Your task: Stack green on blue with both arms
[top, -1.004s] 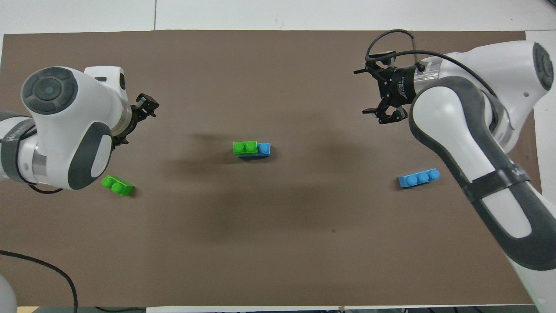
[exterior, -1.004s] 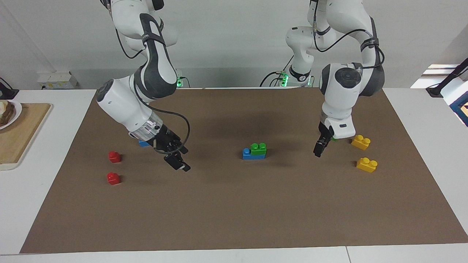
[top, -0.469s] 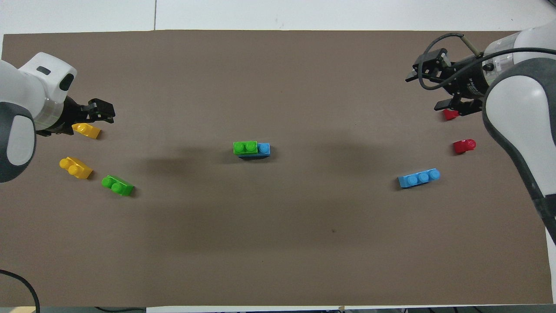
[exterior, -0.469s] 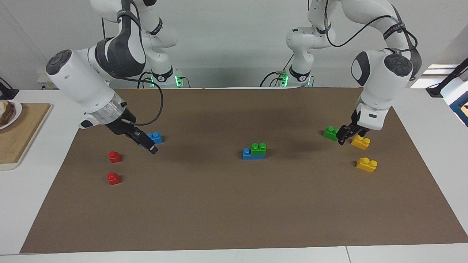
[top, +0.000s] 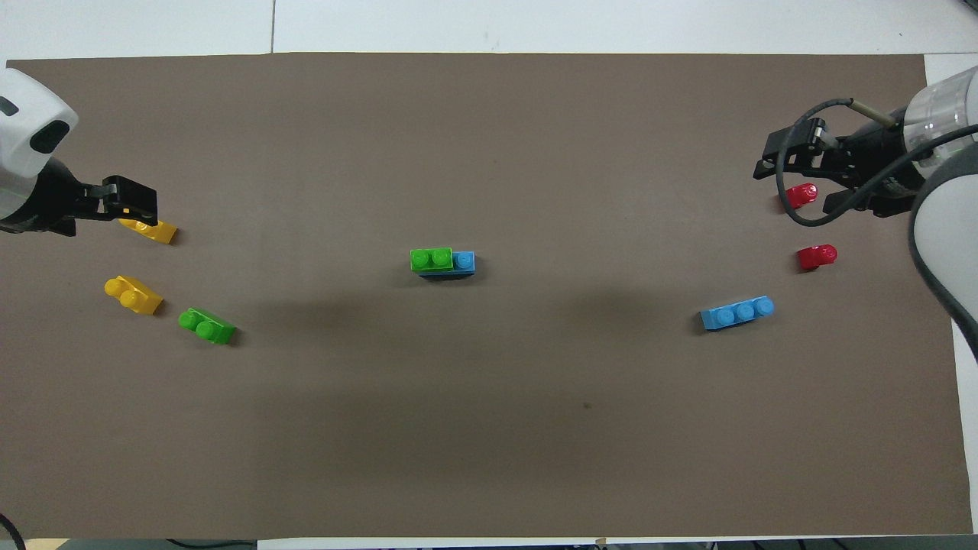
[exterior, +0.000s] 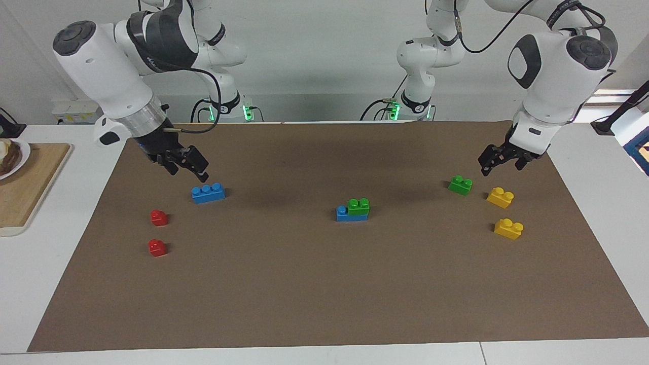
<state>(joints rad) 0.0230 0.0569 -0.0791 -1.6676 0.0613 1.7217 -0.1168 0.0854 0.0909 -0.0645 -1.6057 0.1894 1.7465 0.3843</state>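
A green brick (exterior: 358, 206) sits stacked on a blue brick (exterior: 343, 214) mid-mat (exterior: 324, 304); a spare green (exterior: 460, 185) lies below the left gripper (exterior: 499, 161), a spare blue (exterior: 208, 193) below the right gripper (exterior: 185, 163); both grippers hang empty, fingers spread.

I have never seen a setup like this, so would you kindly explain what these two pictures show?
Two white robot arms work at a table covered by a brown mat. One picture faces the robots; the other looks down from above their end.

At the middle, a green brick sits on a blue brick. A loose blue brick and two red bricks lie toward the right arm's end; a loose green brick and two yellow bricks toward the left arm's.

The right gripper and the left gripper hang raised, holding nothing.
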